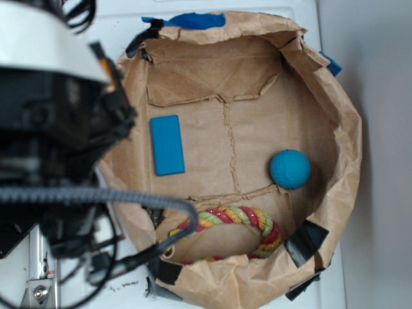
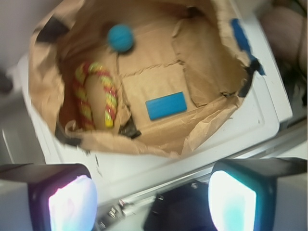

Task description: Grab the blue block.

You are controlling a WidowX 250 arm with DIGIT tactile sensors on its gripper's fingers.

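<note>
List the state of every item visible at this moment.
Flat bright-blue rectangular block: lying flat on the bag floor, untouched.
Round teal textured ball: resting apart from block.
Multicoloured rope ring: lying against bag wall.
Brown paper bag: open.
Gripper: open, outside bag.

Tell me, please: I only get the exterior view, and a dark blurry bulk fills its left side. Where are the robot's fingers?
Observer: The wrist view shows both fingers along its bottom edge, spread wide apart with nothing between them.
Operator: Are they touching that blue slab yet?
Observer: No. In the wrist view the flat bright-blue rectangular block lies well clear of them, untouched on the floor of the crumpled brown paper bag.
Operator: So are they inside the bag at all?
Observer: It seems not. The bag's near rim lies between them and the block, and white surface shows on their side of that rim.
</note>
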